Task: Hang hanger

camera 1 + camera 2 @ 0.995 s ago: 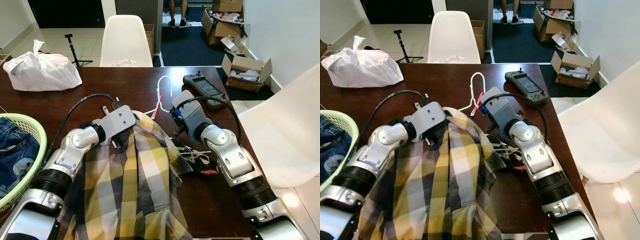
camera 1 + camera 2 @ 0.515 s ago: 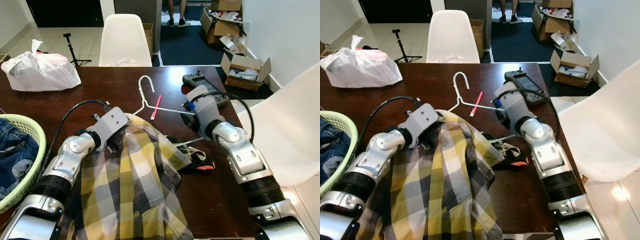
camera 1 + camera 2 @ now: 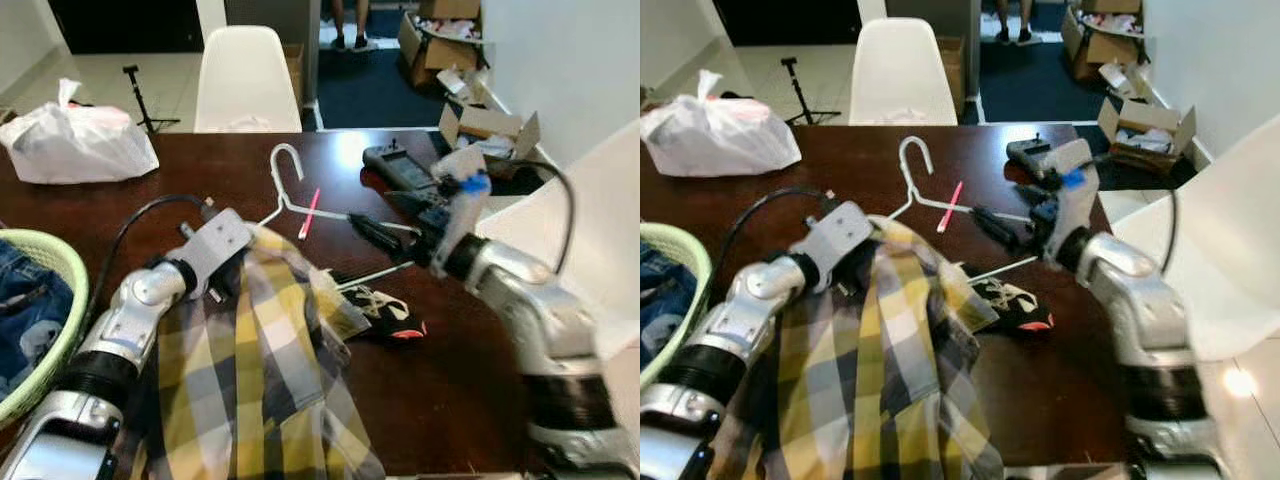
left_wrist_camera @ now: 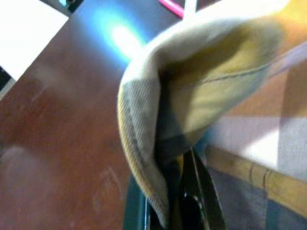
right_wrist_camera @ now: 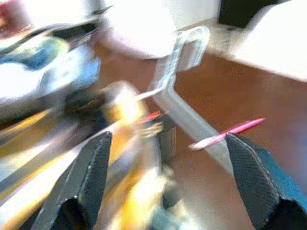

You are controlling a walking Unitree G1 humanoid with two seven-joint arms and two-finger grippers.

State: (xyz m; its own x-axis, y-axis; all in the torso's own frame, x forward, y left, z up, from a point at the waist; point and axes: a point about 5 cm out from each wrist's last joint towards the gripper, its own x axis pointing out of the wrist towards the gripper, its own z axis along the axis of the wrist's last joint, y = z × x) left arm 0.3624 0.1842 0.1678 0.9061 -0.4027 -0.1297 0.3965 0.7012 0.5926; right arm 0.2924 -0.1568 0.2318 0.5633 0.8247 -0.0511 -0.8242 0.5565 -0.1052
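Observation:
A white wire hanger (image 3: 278, 190) lies on the dark wooden table (image 3: 200, 165), hook toward the far side, one arm running under the collar of a yellow and grey plaid shirt (image 3: 255, 350). My right gripper (image 3: 392, 222) hovers open just right of the hanger's arm; in its wrist view the hanger (image 5: 178, 108) and a pink pen (image 5: 225, 136) lie between the spread fingers (image 5: 84, 182), untouched. My left gripper (image 3: 222, 285) is tucked under the shirt's collar, and its wrist view shows the fingers (image 4: 192, 201) pinched on the shirt fabric (image 4: 144, 143).
A pink pen (image 3: 310, 212) lies beside the hanger. A black shoe (image 3: 385, 312) with white laces and a red tip sits under my right arm, a black controller (image 3: 398, 163) behind it. A white bag (image 3: 75, 140) sits far left, a green basket (image 3: 45, 330) of jeans at the left edge. White chairs stand beyond and right.
My right arm has swung out to the right and lifted, its fingers now clear of the shirt. The hanger's hook has shifted left. The left arm has barely moved.

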